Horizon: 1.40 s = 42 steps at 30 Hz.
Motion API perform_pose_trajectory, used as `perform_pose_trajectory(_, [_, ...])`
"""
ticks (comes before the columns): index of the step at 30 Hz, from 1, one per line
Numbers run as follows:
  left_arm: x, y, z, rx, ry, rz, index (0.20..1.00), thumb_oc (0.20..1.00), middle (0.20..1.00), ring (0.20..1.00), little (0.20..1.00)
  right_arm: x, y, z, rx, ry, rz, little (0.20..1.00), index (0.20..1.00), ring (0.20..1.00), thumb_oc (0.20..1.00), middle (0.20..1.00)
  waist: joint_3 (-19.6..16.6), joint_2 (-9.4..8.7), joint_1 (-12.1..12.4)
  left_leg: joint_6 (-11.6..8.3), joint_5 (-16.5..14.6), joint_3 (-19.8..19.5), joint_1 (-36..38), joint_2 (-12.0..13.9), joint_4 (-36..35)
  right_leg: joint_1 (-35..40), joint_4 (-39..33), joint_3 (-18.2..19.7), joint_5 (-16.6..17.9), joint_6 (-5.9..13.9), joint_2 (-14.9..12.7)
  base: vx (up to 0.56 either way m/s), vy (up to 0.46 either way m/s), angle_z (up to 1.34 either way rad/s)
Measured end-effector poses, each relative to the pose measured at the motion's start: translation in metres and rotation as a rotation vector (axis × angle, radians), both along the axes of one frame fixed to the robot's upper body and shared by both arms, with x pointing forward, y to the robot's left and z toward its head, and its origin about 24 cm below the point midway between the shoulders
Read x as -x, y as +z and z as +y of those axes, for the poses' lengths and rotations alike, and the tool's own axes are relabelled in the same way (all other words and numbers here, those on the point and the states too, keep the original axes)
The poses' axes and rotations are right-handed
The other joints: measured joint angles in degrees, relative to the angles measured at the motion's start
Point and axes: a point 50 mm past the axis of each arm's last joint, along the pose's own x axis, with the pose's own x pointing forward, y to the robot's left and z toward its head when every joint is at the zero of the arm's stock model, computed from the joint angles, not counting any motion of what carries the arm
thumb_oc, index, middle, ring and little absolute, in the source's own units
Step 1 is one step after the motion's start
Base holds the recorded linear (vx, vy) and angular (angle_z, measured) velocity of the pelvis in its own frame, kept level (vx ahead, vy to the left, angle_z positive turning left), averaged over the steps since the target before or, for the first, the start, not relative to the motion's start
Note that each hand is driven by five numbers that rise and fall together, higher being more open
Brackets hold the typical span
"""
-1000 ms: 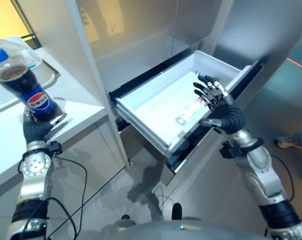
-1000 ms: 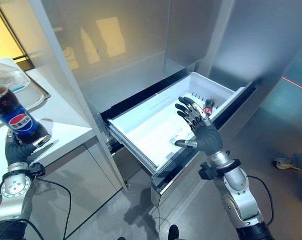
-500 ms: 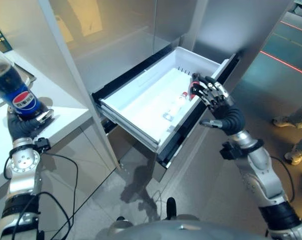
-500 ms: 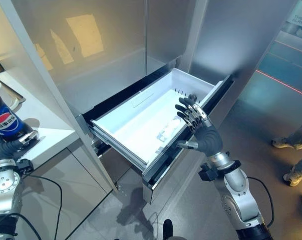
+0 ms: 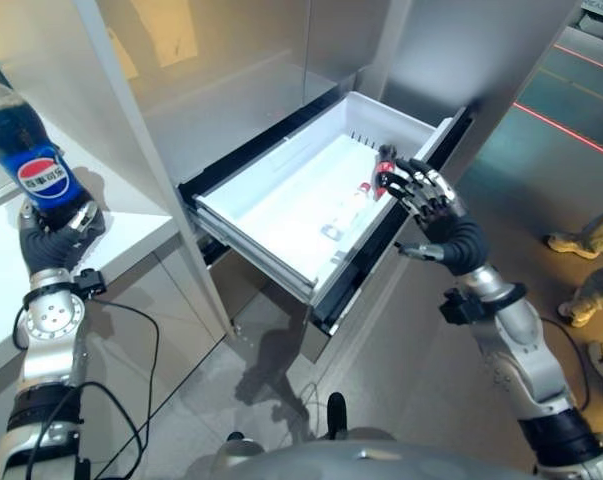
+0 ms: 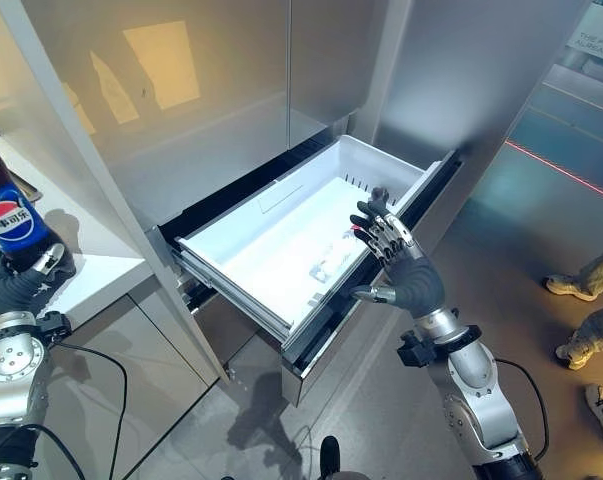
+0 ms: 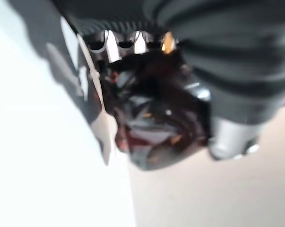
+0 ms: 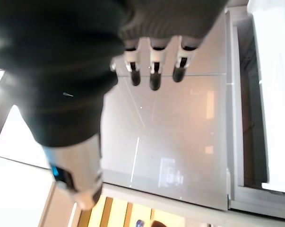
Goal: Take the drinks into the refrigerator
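Observation:
A dark cola bottle (image 5: 31, 160) with a blue label stands upright in my left hand (image 5: 51, 240), whose fingers curl round its base above the white counter (image 5: 121, 235); the bottle's dark bottom (image 7: 151, 118) shows close up in the left wrist view. The refrigerator's white drawer (image 5: 281, 215) is pulled open in the middle. Inside it lies a clear bottle (image 5: 346, 210), with a red-capped bottle (image 5: 383, 178) near the far right corner. My right hand (image 5: 436, 215) hovers open, fingers spread, at the drawer's right front edge, touching nothing.
Silver refrigerator doors (image 6: 211, 90) rise behind the drawer. The drawer's dark front panel (image 5: 381, 250) juts out over the grey floor. A person's shoes (image 5: 581, 240) show at the right edge. A red line (image 5: 571, 125) crosses the floor at the far right.
The camera has swung right, shifting the scene left. My left hand has moved the cola bottle slightly over the counter. My right hand stays open by the drawer's edge.

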Motion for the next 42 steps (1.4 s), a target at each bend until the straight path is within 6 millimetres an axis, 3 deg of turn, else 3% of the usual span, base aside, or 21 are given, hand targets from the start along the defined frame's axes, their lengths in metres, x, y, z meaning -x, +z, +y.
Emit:
perform_pose_trajectory(10, [-0.002, 0.000, -0.007, 0.014, -0.053, -0.005, 0.200, 0.200, 0.200, 0.200, 0.200, 0.001, -0.002, 0.000, 0.003, 0.002, 0.010, 1.000, 1.000, 1.000, 1.000, 1.000, -0.2, -0.41, -1.1, -0.01, 0.0, 0.1, 0.9, 0.0, 0.0, 0.9, 0.0, 0.0, 0.0, -0.06, -0.1, 0.00, -0.001, 0.00])
perform_pose_trajectory(20, [0.003, -0.006, -0.047, 0.157, -0.194, -0.115, 0.200, 0.200, 0.200, 0.200, 0.200, 0.002, -0.004, 0.000, 0.009, -0.003, 0.015, 1.000, 1.000, 1.000, 1.000, 1.000, 0.1, 0.09, -1.0, -0.22, 0.1, -0.3, 1.1, 0.0, 0.3, 1.4, 0.0, -0.4, 0.4, -0.60, -0.1, 0.00, 0.000, 0.00])
perform_pose_trajectory(31, [0.025, -0.017, -0.081, 0.306, -0.378, -0.162, 0.200, 0.200, 0.200, 0.200, 0.200, 0.001, -0.002, -0.007, 0.051, -0.054, -0.010, 1.000, 1.000, 1.000, 1.000, 1.000, 0.7, 1.10, -0.7, -0.12, 0.2, -2.3, 0.9, 0.2, 0.2, 2.3, 0.0, -2.4, -0.1, -0.78, -0.4, -0.01, -0.007, 0.10])
perform_pose_trajectory(35, [0.032, -0.013, -0.093, 0.359, -0.475, -0.199, 0.200, 0.200, 0.200, 0.200, 0.200, -0.001, -0.001, -0.018, 0.051, -0.123, -0.013, 1.000, 1.000, 1.000, 1.000, 1.000, 0.7, 1.14, -0.5, -0.03, 0.3, -3.3, 0.9, 0.1, 0.2, 2.8, -0.1, -3.4, -0.4, -0.66, -0.8, -0.01, -0.016, 0.13])
perform_pose_trajectory(36, [0.033, -0.010, -0.100, 0.376, -0.520, -0.219, 0.200, 0.200, 0.200, 0.200, 0.200, -0.003, -0.004, -0.021, 0.051, -0.139, 0.003, 1.000, 1.000, 1.000, 1.000, 1.000, 0.7, 1.18, 0.7, -0.02, 0.3, -3.4, 0.9, 0.1, 0.3, 2.8, -0.1, -3.5, -0.4, -0.67, -0.8, 0.00, 0.000, 0.00])
perform_pose_trajectory(42, [0.032, 0.000, -0.122, 0.405, -0.694, -0.265, 0.200, 0.200, 0.200, 0.200, 0.200, -0.010, -0.017, -0.027, 0.061, -0.176, 0.059, 1.000, 1.000, 1.000, 1.000, 1.000, 0.7, 1.22, 2.2, 0.21, 0.3, -3.9, 0.8, 0.0, 0.3, 3.0, 0.0, -3.9, -0.4, -0.64, -1.0, -0.01, -0.010, 0.04])
